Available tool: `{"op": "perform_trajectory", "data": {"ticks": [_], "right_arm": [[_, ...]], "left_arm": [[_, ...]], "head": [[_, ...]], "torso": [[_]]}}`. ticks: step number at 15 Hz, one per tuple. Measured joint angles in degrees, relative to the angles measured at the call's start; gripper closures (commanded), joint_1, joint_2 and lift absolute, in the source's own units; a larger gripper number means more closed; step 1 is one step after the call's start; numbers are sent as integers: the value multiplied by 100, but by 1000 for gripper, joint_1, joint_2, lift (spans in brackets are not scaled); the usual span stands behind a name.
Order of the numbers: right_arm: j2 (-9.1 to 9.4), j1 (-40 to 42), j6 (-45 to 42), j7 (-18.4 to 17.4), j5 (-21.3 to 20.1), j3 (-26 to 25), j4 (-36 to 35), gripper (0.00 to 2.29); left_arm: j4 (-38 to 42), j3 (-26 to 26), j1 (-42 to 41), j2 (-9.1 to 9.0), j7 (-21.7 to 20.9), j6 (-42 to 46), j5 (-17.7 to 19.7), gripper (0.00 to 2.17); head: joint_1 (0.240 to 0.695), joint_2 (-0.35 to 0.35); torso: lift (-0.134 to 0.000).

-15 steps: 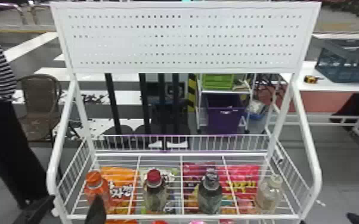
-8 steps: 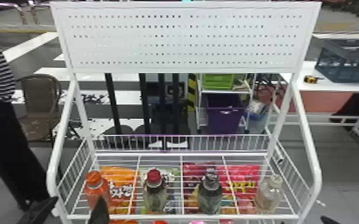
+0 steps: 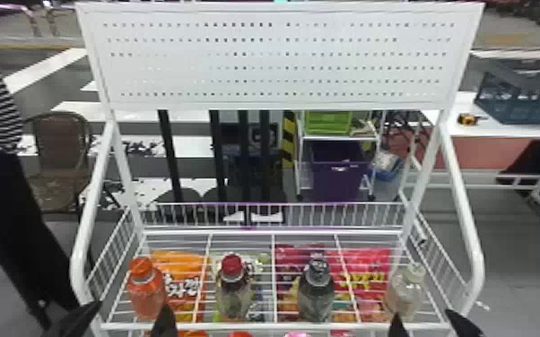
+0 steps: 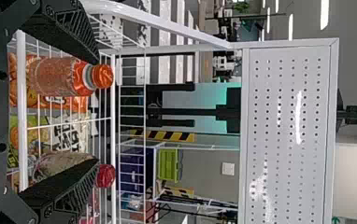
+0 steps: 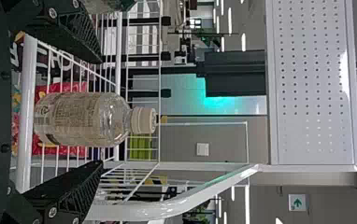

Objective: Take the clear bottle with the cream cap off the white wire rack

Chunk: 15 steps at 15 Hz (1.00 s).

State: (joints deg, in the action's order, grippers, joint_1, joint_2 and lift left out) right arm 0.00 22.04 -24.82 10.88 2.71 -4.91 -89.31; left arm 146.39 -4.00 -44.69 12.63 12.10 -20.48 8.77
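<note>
- Clear bottle with the cream cap (image 3: 404, 293) is standing upright on the white wire rack (image 3: 273, 326), at the far right end of the row, near the front rail!
- Its see-through body is shining, its rounded shoulder is narrowing into a short neck, and the squat cap is sitting on top, pale and matt.
- Right gripper (image 3: 426, 320) is hanging wide open at the rack's front edge, its fingers gripping nothing; in the right wrist view, the bottle is showing between its two flat, black, ridged fingers, with space on both sides.
- Over on the left, the left gripper (image 3: 132, 313) is also standing wide open and holding nothing, while its wrist view is showing the orange bottle (image 3: 145, 291) between the fingers, closer to one than the other.
- Along the rack, the orange bottle is glowing at the left end, then the red-capped bottle (image 3: 233, 302) and the dark-capped bottle (image 3: 316, 295) are standing well apart, all on thin, straight wires.
- Glossy, crinkled snack packets are showing through the wires: an orange packet (image 3: 188, 264) on the left, a pink-red packet (image 3: 367, 269) on the right.
- Above it all, a flat white panel (image 3: 282, 54) is stretching between smooth tubular posts, its face dotted with neat rows of small holes.
</note>
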Motion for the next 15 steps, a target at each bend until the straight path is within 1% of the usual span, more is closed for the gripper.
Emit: {"op": "perform_trajectory", "data": {"ticks": [2, 5, 8, 12, 13, 14, 15], "right_arm": [[0, -220, -3, -65, -4, 12, 302, 144], [0, -506, 0, -70, -8, 33, 700, 144], [0, -734, 79, -91, -18, 37, 842, 144], [0, -1061, 263, -223, -149, 63, 996, 151], [0, -1133, 376, -236, -166, 62, 1027, 296], [0, -1204, 549, -237, -178, 57, 1043, 505], [0, -1251, 742, -237, -187, 54, 1043, 1021]], "left_arm": [[12, -67, -8, 5, 15, 2, -54, 140], [47, -192, -37, 21, 12, 15, -179, 140], [62, -206, -42, 39, 12, 13, -191, 140], [96, -202, -91, 59, 19, 13, -193, 140], [104, -195, -103, 67, 21, 13, -196, 140], [108, -185, -113, 76, 21, 13, -198, 140], [109, -176, -117, 79, 21, 13, -200, 140]], "head": [[499, 0], [499, 0], [499, 0], [499, 0], [499, 0], [499, 0], [499, 0]], "torso": [[0], [0], [0], [0], [0], [0], [0]]}}
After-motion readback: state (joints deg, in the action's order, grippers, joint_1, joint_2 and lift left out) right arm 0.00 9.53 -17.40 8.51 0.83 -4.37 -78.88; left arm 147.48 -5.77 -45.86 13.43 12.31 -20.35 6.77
